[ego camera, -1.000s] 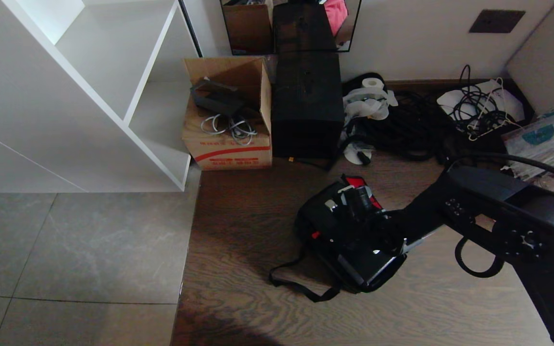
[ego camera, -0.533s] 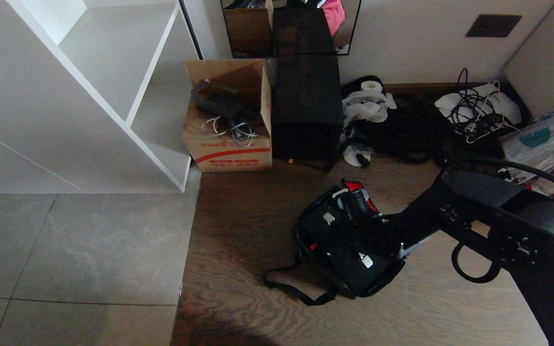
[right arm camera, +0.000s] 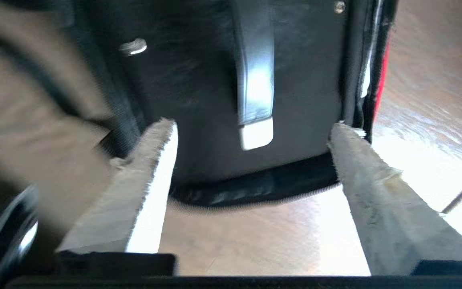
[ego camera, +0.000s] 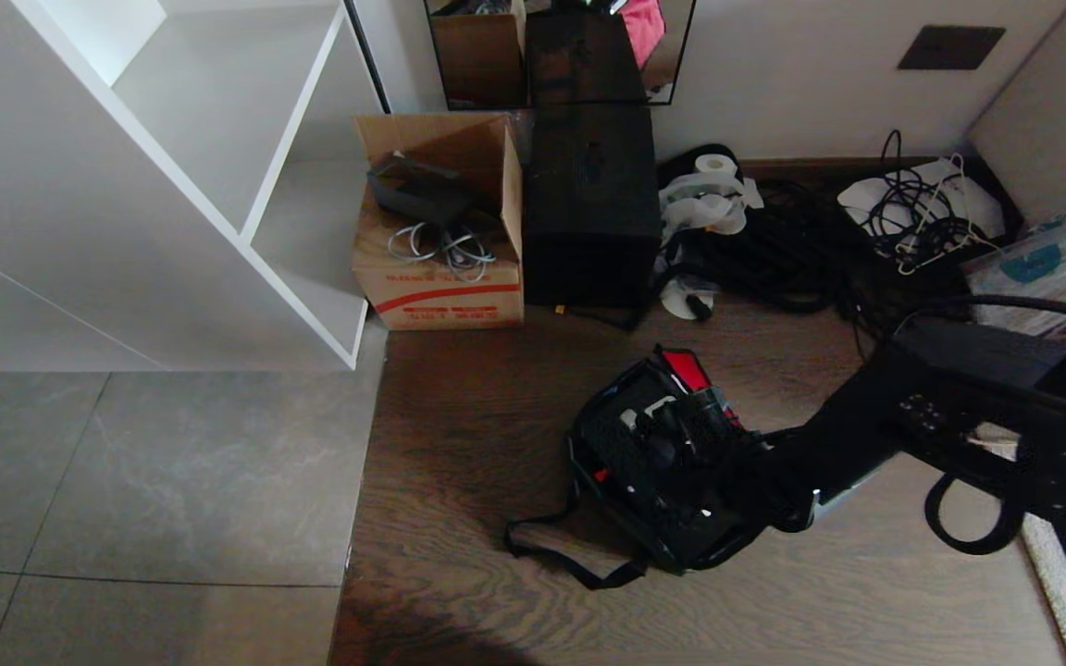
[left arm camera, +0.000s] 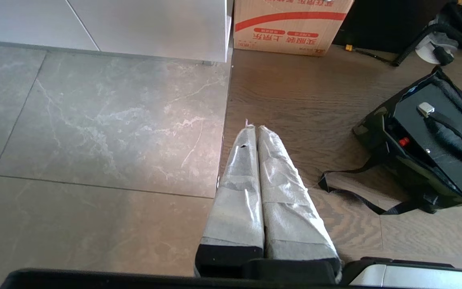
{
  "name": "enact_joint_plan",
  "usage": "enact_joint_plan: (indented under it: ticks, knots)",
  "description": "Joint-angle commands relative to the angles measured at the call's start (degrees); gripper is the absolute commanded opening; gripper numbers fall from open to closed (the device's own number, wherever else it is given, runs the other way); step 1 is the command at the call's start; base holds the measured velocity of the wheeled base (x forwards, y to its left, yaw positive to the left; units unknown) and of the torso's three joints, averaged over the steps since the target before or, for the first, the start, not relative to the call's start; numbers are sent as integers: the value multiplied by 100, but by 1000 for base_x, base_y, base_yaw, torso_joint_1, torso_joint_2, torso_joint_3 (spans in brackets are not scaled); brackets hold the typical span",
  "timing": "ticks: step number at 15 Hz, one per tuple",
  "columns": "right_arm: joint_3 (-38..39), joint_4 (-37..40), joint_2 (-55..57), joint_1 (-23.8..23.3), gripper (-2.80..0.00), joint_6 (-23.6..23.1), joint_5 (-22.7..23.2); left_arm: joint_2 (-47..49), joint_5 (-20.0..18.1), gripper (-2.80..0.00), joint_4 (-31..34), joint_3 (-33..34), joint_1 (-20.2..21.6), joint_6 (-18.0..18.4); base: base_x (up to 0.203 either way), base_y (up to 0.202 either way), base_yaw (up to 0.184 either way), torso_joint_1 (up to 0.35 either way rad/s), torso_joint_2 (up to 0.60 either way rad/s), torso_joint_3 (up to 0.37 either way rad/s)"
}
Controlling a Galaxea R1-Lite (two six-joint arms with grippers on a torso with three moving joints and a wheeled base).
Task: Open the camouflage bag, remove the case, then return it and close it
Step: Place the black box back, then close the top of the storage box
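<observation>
The camouflage bag (ego camera: pixel 586 460) lies open on the wooden floor, its red lid lining (ego camera: pixel 686 368) turned up at the far side. Inside it sits the black case (left arm camera: pixel 435 132), handle (left arm camera: pixel 451 134) on top. My right gripper (right arm camera: pixel 255 126) is open at the bag's near end. Its fingertips straddle the case's end and the handle's silver fitting (right arm camera: pixel 257 134), gripping nothing. In the head view the right gripper (ego camera: pixel 727 486) hangs over the bag's right end. My left gripper (left arm camera: pixel 257 127) is shut and empty, parked above the floor left of the bag (left arm camera: pixel 411 176).
The bag's black shoulder strap (ego camera: pixel 556 553) trails on the floor in front. Behind stand a cardboard box (ego camera: pixel 440 277) with a red stripe, a tall black box (ego camera: pixel 593 213) and tangled cables (ego camera: pixel 801 245). A white shelf unit (ego camera: pixel 218 185) stands at the left.
The right gripper has opened, letting go of the case's handle, and drawn back a little toward the right. The case has sunk lower into the bag. The left arm has stayed still.
</observation>
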Motion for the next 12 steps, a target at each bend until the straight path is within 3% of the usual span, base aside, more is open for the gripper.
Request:
enact_joint_plan:
  ticks: [1,5,6,9,12]
  knots:
    - [407,184,-723,-67,0,18,234,-2,2,-280,-5,62,6,-3,0,0,0,0,0,0]
    - [731,310,-1169,-726,0,68,479,-2,2,-280,4,62,6,-3,0,0,0,0,0,0]
    - [774,305,-1266,-1016,-280,57,653,-2,2,-280,-5,62,6,-3,0,0,0,0,0,0]
    - [883,249,-1595,-1885,-280,2,1918,-2,2,-280,-5,62,6,-3,0,0,0,0,0,0]
    - [999,305,-1750,-2461,-280,53,2066,-2,2,-280,-5,62,6,-3,0,0,0,0,0,0]
